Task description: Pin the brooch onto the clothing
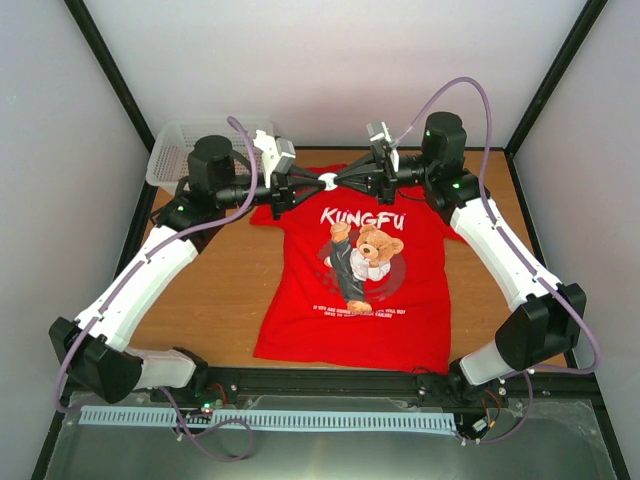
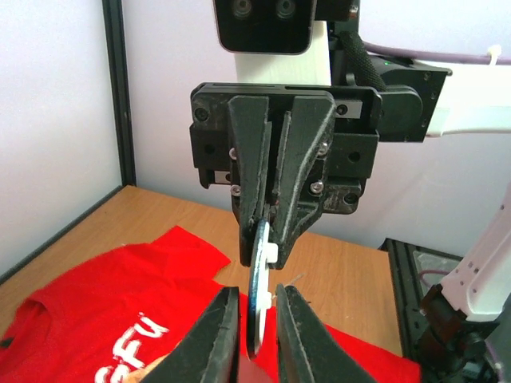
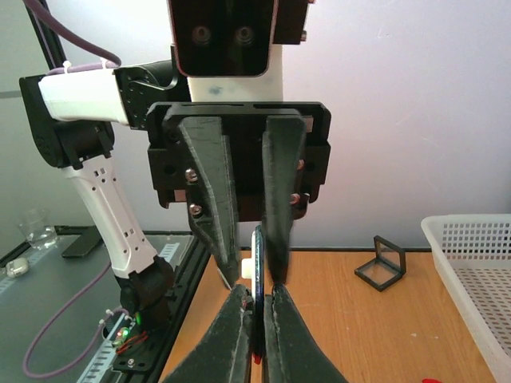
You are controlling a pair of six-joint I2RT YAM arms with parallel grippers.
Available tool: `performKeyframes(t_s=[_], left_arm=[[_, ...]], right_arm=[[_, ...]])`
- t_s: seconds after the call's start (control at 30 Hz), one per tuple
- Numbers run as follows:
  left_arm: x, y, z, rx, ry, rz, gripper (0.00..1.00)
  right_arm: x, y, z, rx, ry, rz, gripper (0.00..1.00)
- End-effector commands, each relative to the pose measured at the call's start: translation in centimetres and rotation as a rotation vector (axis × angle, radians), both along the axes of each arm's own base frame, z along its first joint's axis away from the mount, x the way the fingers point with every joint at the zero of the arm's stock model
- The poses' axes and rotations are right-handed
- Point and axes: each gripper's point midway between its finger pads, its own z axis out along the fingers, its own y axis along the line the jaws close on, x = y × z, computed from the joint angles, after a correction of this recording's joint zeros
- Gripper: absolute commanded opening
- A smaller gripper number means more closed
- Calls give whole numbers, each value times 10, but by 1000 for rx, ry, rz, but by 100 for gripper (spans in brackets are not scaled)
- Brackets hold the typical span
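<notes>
there, over the collar of the red t-shirt (image 1: 400, 300), the two arms met tip to tip and the brooch (image 1: 328, 181) sat between them. the shirt lay flat on the wooden surface (image 1: 215, 300), print up, with the white "kungfu" lettering and the kicking bear just below the meeting point. in the right wrist view the right pincer (image 3: 257, 295) was clenched on the brooch, its black fingers pressed together with the thin dark-blue disc edge-on between them. the left pincer (image 2: 255, 291) looked released: in its own view its fingers stood slightly apart on either side of the disc, with a sliver of gap showing, and a small white part on the brooch lay against one finger. whether the brooch touched the cloth could not be told. a white mesh basket (image 1: 170, 150) stood at the far left corner, beside the left arm. a small black square frame (image 3: 389, 263) stood on the surface near it.
</notes>
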Motion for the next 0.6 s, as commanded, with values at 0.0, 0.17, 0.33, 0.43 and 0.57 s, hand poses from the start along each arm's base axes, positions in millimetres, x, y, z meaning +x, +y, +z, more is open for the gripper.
performKeyframes(t_s=[0.0, 0.17, 0.33, 0.43, 0.57], left_arm=[[-4, 3, 13, 4, 7, 21, 23], [-11, 8, 5, 29, 32, 27, 31], [-14, 8, 3, 46, 49, 13, 28], [-15, 5, 5, 53, 60, -14, 27], [-13, 2, 5, 87, 74, -37, 22]], right_arm=[[-4, 1, -4, 0, -10, 16, 3], [-9, -1, -5, -5, -32, 29, 3], [-16, -3, -7, -7, -40, 54, 3], [-18, -3, -7, -7, -41, 62, 3], [-20, -3, -7, -4, -44, 74, 3]])
